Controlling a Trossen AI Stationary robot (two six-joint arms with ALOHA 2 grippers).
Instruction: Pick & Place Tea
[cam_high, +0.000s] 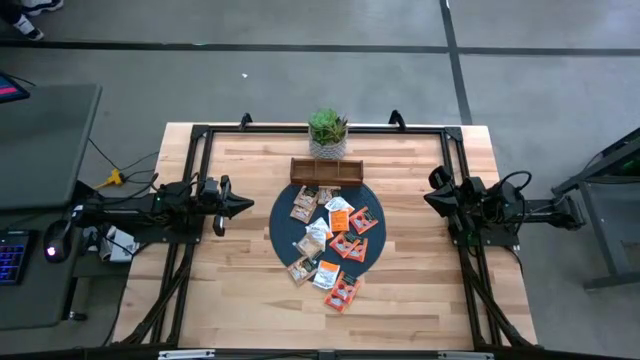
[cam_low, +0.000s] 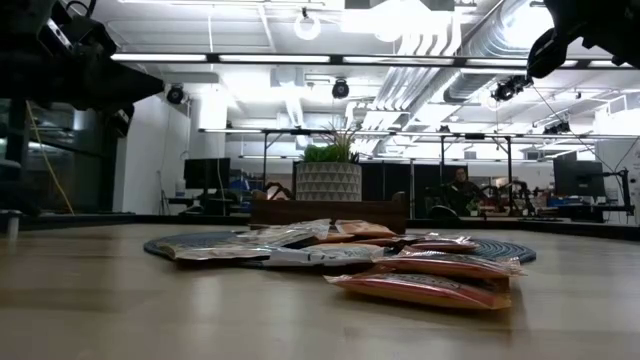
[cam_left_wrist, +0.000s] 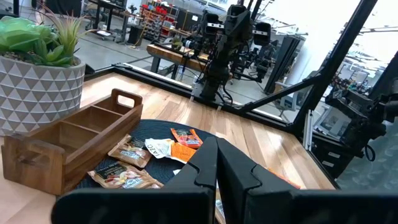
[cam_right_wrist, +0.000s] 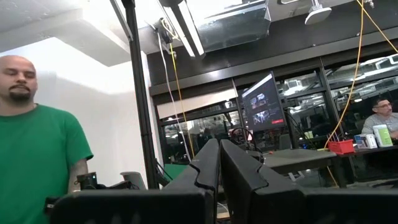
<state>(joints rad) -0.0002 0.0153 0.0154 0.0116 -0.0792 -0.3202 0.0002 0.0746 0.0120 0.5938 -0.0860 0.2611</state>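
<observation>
Both claws (cam_high: 248, 204) (cam_high: 428, 196) shut, raised, apart.

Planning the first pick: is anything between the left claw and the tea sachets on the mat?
Nothing visible. The left claw, shut, hangs left of the dark round mat, with only bare tabletop between it and the nearest tea sachets. The wooden tray and potted plant sit behind the mat, off that path.

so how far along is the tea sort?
Nothing looks done: the wooden tray shows empty compartments in the left wrist view. Nothing in hand: left gripper and right gripper sit at the table's sides, jaws shut on nothing. All left: the tea sachets lie scattered on the dark round mat, one orange pair at its near edge.
</observation>
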